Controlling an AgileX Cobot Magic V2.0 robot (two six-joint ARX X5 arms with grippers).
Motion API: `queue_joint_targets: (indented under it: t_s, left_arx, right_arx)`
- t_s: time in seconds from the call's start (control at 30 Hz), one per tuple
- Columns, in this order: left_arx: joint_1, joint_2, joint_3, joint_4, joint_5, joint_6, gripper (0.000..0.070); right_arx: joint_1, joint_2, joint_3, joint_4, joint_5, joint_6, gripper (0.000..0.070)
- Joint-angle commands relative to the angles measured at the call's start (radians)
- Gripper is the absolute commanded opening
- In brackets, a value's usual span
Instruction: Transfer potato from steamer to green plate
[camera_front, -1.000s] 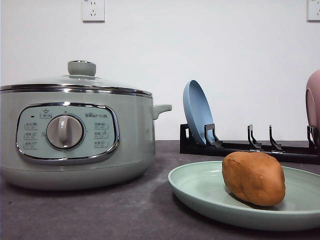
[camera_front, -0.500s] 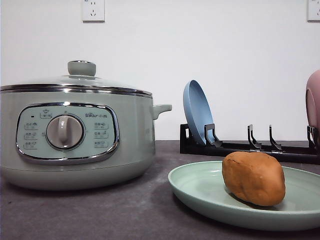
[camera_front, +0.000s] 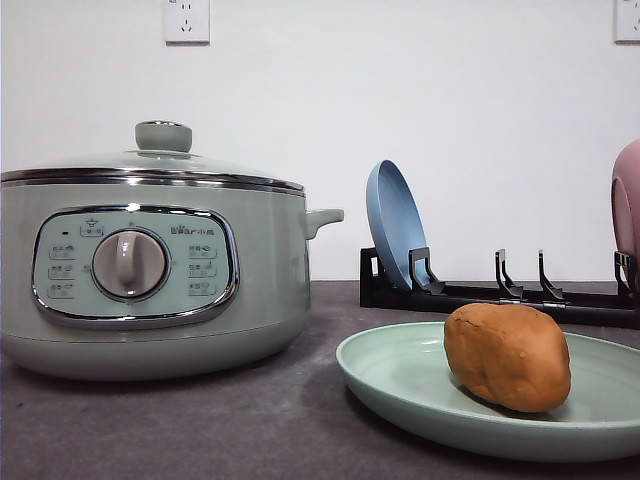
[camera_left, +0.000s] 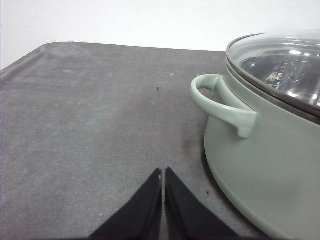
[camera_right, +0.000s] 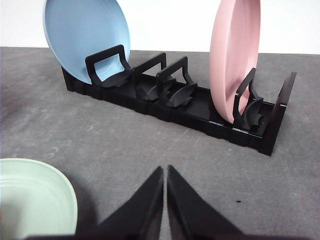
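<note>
**A:** How far along are you?

**B:** As I judge it, the job is done. The potato (camera_front: 508, 356) sits on the green plate (camera_front: 400, 375), near the middle of the plate. The steamer has its glass lid (camera_front: 150, 160) on, and the plate lies on the worktop (camera_front: 200, 430) just beside it.

**A:** And your tools?

**B:** My left tool (camera_left: 163, 172) has its tips pressed together with nothing between them; it hangs low over bare worktop beside the steamer's side handle (camera_left: 220, 102). My right tool (camera_right: 165, 170) is closed the same way, also holding nothing, near the green plate's rim and facing the black rack (camera_right: 200, 112), where the blue plate (camera_right: 87, 35) and pink plate (camera_right: 235, 55) stand on edge.

**A:** Anything left?

**B:** Nothing that I can see, beyond perhaps parking the arms.

**A:** Any change from a second ago?

**B:** None in the front view. Potato, plate, steamer and rack all lie exactly as they did.
</note>
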Motion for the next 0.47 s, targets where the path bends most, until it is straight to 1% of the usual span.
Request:
queue_joint_targets:
  t_s: [0.0, 0.43]
  left_arx:
    - [0.0, -0.002, -0.019, -0.005, -0.003, -0.003, 0.0]
    - [0.0, -0.002, -0.019, -0.005, -0.003, -0.003, 0.0]
  right_arx:
    - [0.0, -0.002, -0.005, 0.002, 0.0, 0.01, 0.0]
    - [0.0, -0.002, -0.005, 0.002, 0.0, 0.01, 0.0]
